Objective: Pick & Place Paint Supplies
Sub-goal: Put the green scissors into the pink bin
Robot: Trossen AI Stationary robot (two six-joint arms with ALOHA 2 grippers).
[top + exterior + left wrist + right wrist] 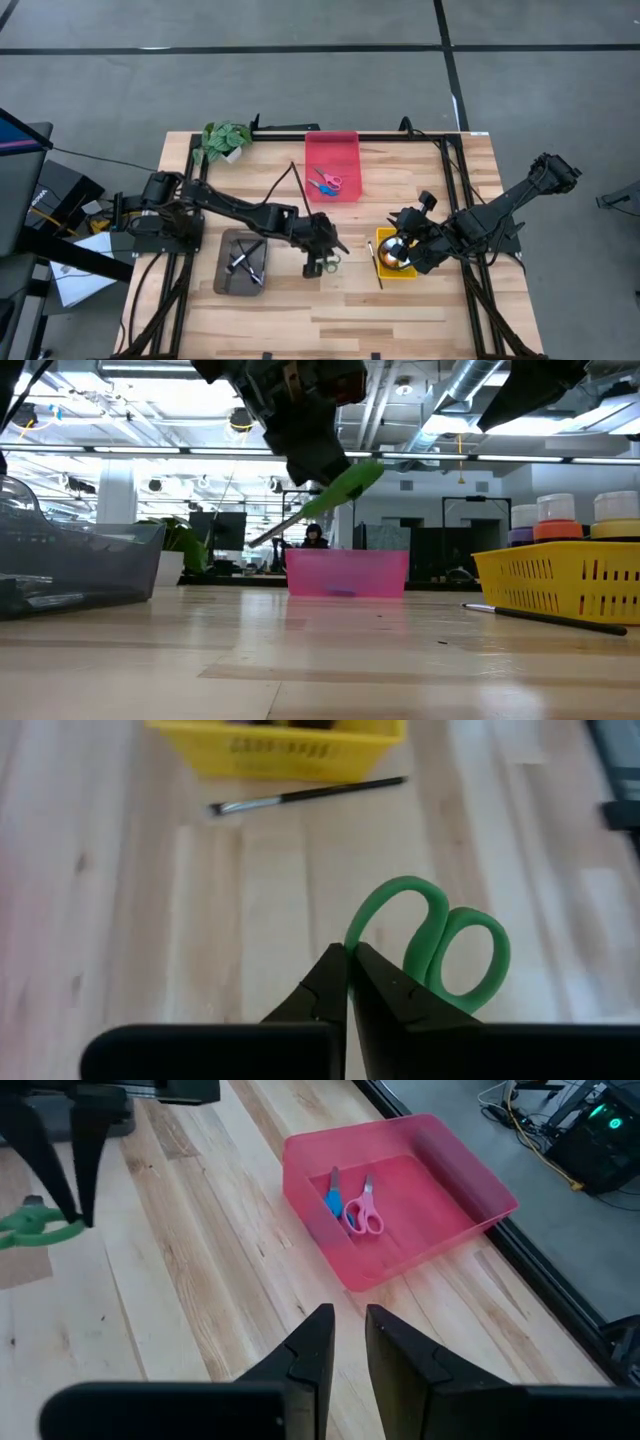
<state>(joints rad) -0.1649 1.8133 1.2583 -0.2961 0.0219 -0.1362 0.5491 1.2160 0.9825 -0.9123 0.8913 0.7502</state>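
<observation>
My left gripper [318, 256] hangs over the middle of the table, shut on green-handled scissors [352, 480], which also show in the left wrist view [432, 938]. My right gripper [347, 1320] is slightly open, holds nothing, and hovers over the yellow tray [396, 266], which carries paint bottles [556, 512]. Pink and blue scissors [352, 1208] lie flat in the red tray [332, 165]. One dark-handled brush [305, 796] lies on the table beside the yellow tray. My left gripper pinches the green scissors between its two fingers by the rim of one handle loop [358, 925], coming from above and pointing down. The scissors are lifted clear of the table and tilted, with the blades [275, 532] slanting downward.
A grey tray [240, 262] with brushes in it sits under the left arm. A small potted plant [224, 140] stands at the far left corner. A black frame runs along the table's edges. Bare wood lies between the trays and toward the near edge.
</observation>
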